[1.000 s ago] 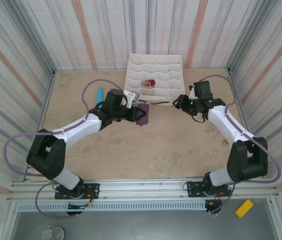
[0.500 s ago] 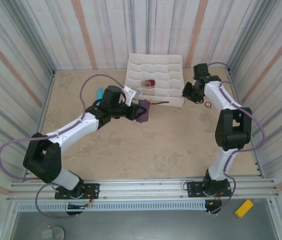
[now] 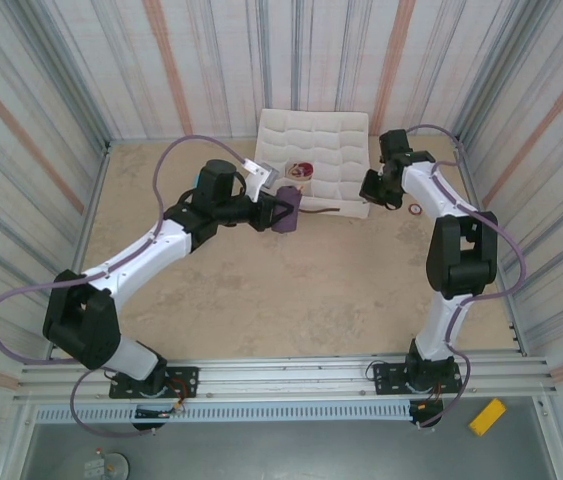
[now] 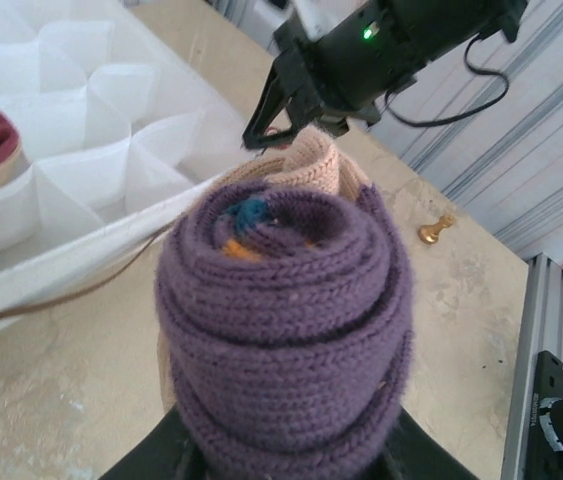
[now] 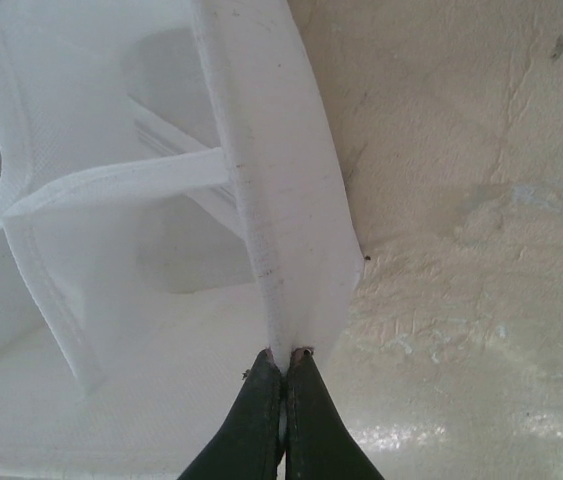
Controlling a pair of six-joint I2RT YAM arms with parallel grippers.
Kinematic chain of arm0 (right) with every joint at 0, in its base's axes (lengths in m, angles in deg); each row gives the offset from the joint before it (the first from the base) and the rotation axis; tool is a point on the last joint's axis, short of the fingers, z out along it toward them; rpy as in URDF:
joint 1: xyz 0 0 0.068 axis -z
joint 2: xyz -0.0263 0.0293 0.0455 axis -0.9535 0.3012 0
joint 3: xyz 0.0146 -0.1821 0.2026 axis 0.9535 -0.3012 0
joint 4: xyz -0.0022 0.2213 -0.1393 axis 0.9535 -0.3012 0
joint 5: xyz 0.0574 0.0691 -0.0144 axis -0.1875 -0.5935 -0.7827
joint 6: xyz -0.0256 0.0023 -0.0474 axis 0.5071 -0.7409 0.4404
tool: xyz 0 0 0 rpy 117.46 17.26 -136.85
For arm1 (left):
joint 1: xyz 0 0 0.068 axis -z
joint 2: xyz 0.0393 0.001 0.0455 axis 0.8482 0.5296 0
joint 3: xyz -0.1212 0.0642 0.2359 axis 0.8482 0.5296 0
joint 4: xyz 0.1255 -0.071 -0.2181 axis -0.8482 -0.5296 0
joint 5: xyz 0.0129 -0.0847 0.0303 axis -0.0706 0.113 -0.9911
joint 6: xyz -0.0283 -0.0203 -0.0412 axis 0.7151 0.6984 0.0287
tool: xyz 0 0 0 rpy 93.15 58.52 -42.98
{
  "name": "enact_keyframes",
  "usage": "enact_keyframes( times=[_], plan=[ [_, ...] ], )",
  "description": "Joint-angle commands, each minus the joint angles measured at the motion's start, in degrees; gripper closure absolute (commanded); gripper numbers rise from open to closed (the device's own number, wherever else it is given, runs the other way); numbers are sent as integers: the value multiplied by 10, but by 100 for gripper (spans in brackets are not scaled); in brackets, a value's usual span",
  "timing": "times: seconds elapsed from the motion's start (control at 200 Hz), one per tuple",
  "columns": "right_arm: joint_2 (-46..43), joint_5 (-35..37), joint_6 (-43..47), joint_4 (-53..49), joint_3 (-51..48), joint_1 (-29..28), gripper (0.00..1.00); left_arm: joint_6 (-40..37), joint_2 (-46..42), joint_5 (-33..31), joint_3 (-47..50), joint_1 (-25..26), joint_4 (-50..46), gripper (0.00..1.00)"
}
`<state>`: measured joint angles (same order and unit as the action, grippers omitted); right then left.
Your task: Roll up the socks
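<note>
Rolled socks (image 4: 286, 330) sit clamped in the left gripper (image 3: 281, 212) at the organizer's (image 3: 331, 140) front edge, right gripper (image 5: 286, 368) pinched on its corner wall; stowing likely needs an empty cell.

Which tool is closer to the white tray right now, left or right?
Right. The right tool pinches an outer wall of the white tray, touching it. The left tool, gripping the sock roll, hangs by the tray's front edge.
</note>
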<state>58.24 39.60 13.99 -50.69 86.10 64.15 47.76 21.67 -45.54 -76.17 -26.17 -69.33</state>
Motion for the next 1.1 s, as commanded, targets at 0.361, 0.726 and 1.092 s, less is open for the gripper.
enact_keyframes(
  times=[0.361, 0.726, 1.092],
  plan=[
    [-99, -29, 58, -55, -107, -38, 100, -54, 69, 137, -71, -8, 62, 100],
    [-206, -81, 118, -34, -196, -36, 100, -65, 117, 190, -111, -7, 81, 100],
    [-188, -75, 140, -37, -197, -30, 100, -80, 204, 203, -165, 11, 78, 100]
  ],
)
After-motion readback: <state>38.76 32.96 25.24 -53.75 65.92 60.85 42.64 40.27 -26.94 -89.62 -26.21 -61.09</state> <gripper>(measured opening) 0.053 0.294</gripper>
